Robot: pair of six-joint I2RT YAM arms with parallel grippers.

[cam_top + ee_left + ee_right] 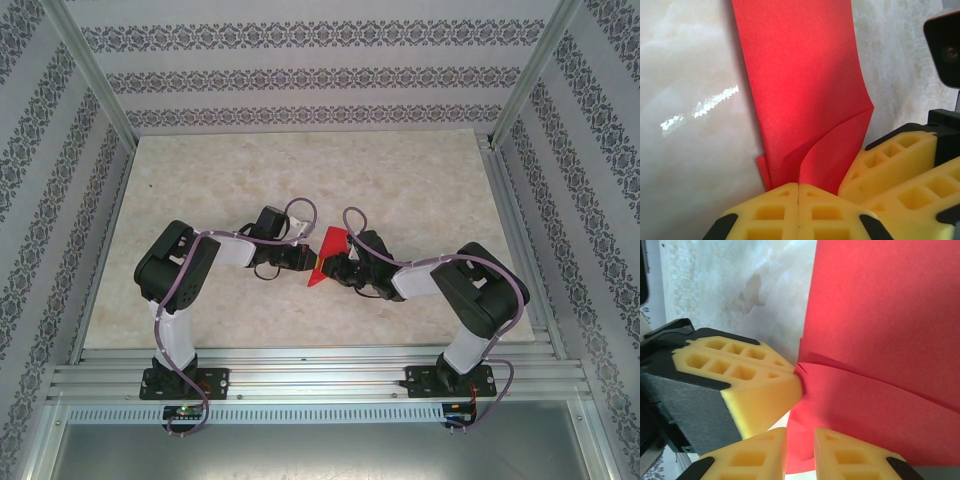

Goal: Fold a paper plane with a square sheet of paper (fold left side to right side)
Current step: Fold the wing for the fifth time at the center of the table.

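Note:
The square sheet of paper (326, 257) is bright red and partly folded, and it lies between the two grippers at the middle of the table. My left gripper (798, 185) is shut on a corner of it, where a curled flap (837, 150) meets the flat sheet (800, 75). In the right wrist view the left gripper's yellow fingers (747, 377) pinch the paper's (880, 315) edge. My right gripper (800, 434) stands just below them, its jaws a narrow gap apart with a lower layer of paper showing in the gap. The right gripper's fingers (895, 167) sit close beside the left ones.
The marble-look tabletop (300, 170) spreads behind and to both sides of the arms. Aluminium rails (320, 368) run along the near edge and the right side. Patterned walls close in the back and the sides.

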